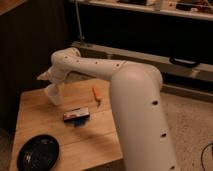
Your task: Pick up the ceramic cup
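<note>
The ceramic cup [54,95] is small and white, with a wider rim. It stands near the far left of the wooden table [55,135]. My white arm reaches from the right across the table. My gripper [47,80] is at the cup, just above and behind its rim, and the wrist hides part of it. I cannot tell whether it touches the cup.
A black round plate [37,152] lies at the table's front left corner. A dark flat packet [76,116] lies in the middle, and a thin orange object [96,95] beyond it. My arm covers the table's right side. A dark shelf unit stands behind.
</note>
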`<state>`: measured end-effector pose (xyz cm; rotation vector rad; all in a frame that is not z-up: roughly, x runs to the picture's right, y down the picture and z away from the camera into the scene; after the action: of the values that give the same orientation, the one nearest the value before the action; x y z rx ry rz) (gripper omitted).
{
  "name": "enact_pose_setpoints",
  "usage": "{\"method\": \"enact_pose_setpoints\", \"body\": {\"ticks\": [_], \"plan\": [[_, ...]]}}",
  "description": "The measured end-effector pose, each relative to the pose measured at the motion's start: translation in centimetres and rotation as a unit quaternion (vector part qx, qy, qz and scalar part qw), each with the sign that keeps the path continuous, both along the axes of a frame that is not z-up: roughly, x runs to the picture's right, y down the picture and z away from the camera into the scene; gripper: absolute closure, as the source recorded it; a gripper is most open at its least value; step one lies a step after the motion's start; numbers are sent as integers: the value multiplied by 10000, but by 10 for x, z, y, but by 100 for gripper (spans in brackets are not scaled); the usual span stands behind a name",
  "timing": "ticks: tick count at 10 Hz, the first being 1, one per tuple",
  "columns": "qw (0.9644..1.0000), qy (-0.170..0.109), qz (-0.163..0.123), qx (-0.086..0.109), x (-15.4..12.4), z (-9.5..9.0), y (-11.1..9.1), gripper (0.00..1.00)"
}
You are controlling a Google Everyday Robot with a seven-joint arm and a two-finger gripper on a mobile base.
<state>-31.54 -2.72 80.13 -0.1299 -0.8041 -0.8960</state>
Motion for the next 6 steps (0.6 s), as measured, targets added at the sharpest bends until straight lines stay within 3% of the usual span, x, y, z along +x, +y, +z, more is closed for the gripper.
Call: {"method": "enact_pose_setpoints", "body": {"ticks": [3,6], "plan": [[9999,115,-21,81,14,17,2,20],[9998,147,-23,93,67,26,12,20]]}}
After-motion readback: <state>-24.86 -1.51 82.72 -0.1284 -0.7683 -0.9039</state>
